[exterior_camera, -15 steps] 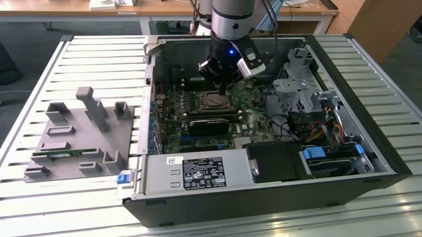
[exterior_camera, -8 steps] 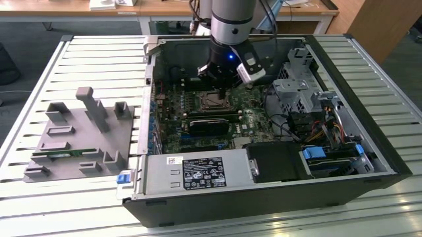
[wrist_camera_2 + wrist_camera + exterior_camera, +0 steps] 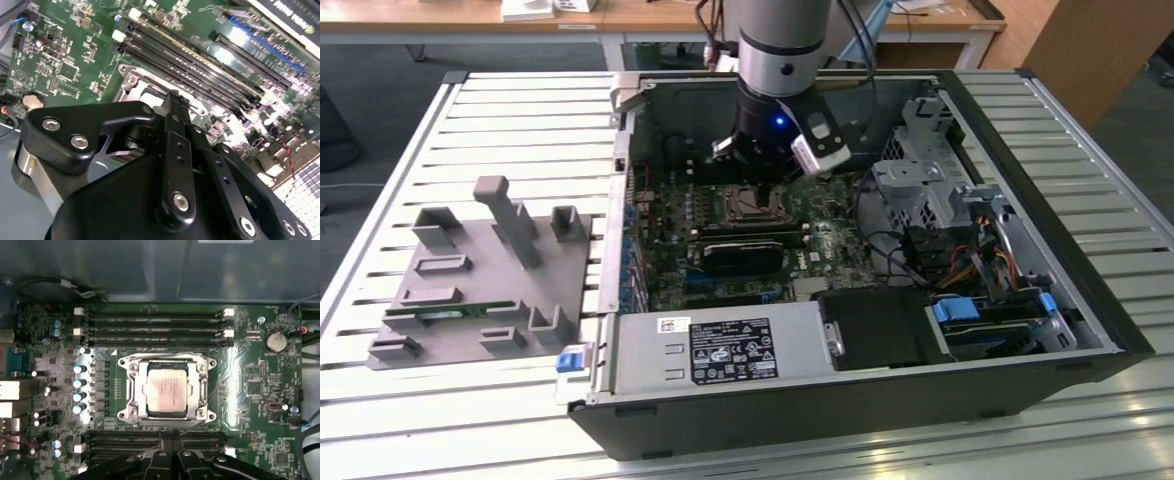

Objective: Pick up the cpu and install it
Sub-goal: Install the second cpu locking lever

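On the slatted table (image 3: 480, 120), the open case's (image 3: 1067, 300) socket holds the cpu (image 3: 166, 388); fingers (image 3: 172, 437) pressed together above.

Bright overhead light, glaring motherboard (image 3: 250, 60)

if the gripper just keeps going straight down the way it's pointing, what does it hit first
Most likely the motherboard beside the socket where the cpu sits; the gripper points near the socket's edge, though depth is hard to judge.

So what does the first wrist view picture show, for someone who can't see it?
A silver square cpu sits inside its metal socket frame in the middle of a green motherboard. Rows of long black memory slots run on two sides of the socket, and the black gripper pokes in at the picture's edge.
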